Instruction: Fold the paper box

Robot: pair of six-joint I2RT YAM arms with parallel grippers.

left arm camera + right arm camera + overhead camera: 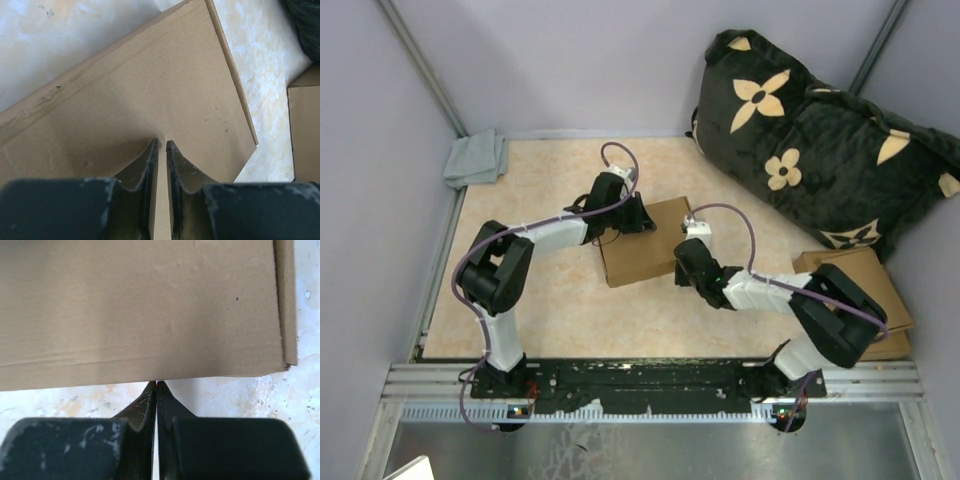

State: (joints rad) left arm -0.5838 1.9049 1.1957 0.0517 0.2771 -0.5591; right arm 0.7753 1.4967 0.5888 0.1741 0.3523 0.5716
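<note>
The left gripper (pixel 160 145) has its fingers (pixel 146 167) drawn close, with only a narrow slit between them. Brown cardboard shows in that slit; I cannot tell whether they pinch it or merely stand over it. The right gripper (pixel 156 385) is closed, its fingers (pixel 144 407) meeting at the tips with nothing between them. Those tips touch the near edge of the paper box (pixel 140 305).

From above, the paper box (pixel 645 248) lies near the middle of the table (pixel 550 310), a little toward the far edge. Its long axis runs left to right, skewed so the right end points toward the far right corner. The left gripper (pixel 634 215) sits over the middle of its top and the right gripper (pixel 682 268) at its near right corner. Its top is a flat, shut panel, so the inside is hidden.

The left wrist view shows a crease line along the panel (pixel 150 90) and a scuffed edge, which the overhead view is too small to show. It also catches a second piece of cardboard (pixel 305 130) to the right.

Only the overhead view takes in the rest. That cardboard (pixel 870 268) lies by the right edge under the right arm. A dark flowered pillow (pixel 810 150) leans in the far right corner, and a grey cloth (pixel 477 158) lies in the far left corner.
</note>
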